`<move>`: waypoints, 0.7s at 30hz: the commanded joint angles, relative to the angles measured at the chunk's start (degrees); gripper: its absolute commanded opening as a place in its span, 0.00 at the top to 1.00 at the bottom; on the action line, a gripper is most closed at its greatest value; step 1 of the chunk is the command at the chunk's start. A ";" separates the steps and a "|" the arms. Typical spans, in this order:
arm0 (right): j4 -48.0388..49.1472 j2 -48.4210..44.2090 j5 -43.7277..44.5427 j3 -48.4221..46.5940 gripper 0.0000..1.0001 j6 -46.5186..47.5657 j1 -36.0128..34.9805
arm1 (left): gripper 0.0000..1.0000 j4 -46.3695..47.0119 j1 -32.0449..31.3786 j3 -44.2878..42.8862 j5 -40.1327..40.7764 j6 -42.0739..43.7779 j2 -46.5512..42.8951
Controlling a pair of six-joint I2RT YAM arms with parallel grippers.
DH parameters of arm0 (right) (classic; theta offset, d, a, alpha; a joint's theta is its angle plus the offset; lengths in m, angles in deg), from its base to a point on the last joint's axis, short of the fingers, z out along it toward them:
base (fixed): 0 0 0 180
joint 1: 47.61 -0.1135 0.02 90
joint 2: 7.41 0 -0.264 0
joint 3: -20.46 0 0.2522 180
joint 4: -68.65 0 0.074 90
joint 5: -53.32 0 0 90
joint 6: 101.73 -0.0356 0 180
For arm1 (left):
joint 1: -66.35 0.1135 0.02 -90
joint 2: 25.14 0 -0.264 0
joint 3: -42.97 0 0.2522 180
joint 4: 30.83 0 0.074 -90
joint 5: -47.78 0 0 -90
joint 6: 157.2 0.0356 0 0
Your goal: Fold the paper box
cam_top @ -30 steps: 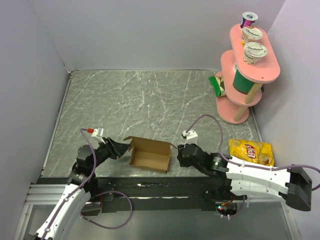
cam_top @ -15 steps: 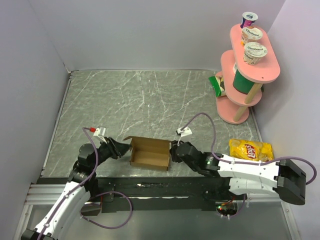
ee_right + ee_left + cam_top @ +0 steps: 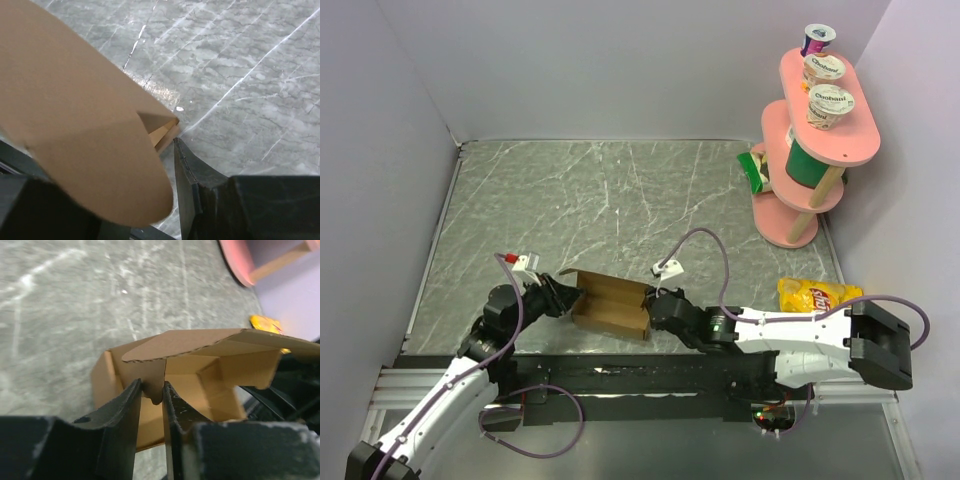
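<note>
Blurred paper box (image 3: 75,125) flap — hides one right gripper (image 3: 653,303) finger; grip unclear.

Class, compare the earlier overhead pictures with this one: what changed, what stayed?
The right gripper has reached leftward to the right end of the paper box, and the box has slid slightly left. The left gripper is now closing on its left flap. The chip bag and pink shelf have not moved.

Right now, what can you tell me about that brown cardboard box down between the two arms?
The paper box is plain brown corrugated cardboard, unprinted, half-folded into a shallow open tray with its walls up and a rounded flap loose. It sits on the grey marbled table near the front edge. The left gripper is closing on a cardboard panel at its left end. The right gripper is at its right end, its grip hidden by a flap.
</note>
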 commanded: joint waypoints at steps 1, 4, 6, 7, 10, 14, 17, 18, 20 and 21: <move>-0.58 1.27 3.68 -2.80 0.60 -0.30 -1.14 | 0.72 -4.13 -0.69 -2.52 7.50 0.07 -1.22; -1.46 1.71 3.68 -2.89 0.60 -0.82 -1.31 | 0.70 -5.10 -0.77 -2.09 10.05 -1.78 -1.75; -1.81 1.89 3.68 -2.80 0.60 -0.65 -1.66 | 0.70 -4.75 -0.86 -1.82 10.67 -2.49 -1.92; -1.90 1.89 3.77 -2.80 0.60 -0.65 -2.01 | 0.70 -4.40 -0.95 -1.56 10.58 -2.75 -1.84; -3.65 1.80 4.47 -3.06 0.60 -0.91 -2.63 | 0.72 -3.87 -1.30 -1.82 10.32 -2.40 -1.57; -4.98 0.57 5.70 -3.24 0.49 -0.04 -5.34 | 0.74 -5.10 -1.74 -2.78 11.11 -0.12 -1.04; -5.76 -1.36 6.49 -3.06 0.28 2.16 -9.03 | 0.75 -5.45 -2.09 -3.58 11.55 1.90 -0.34; -6.29 -2.41 6.67 -3.15 0.23 2.51 -9.92 | 0.75 -5.45 -2.27 -3.75 11.29 2.52 0.09; -9.28 -3.64 7.63 -3.42 0.14 1.90 -12.63 | 0.75 -5.36 -2.44 -4.01 11.72 3.05 0.36; -10.15 -4.96 7.90 -3.33 0.13 1.29 -13.61 | 0.75 -5.36 -2.71 -4.02 11.64 3.22 0.54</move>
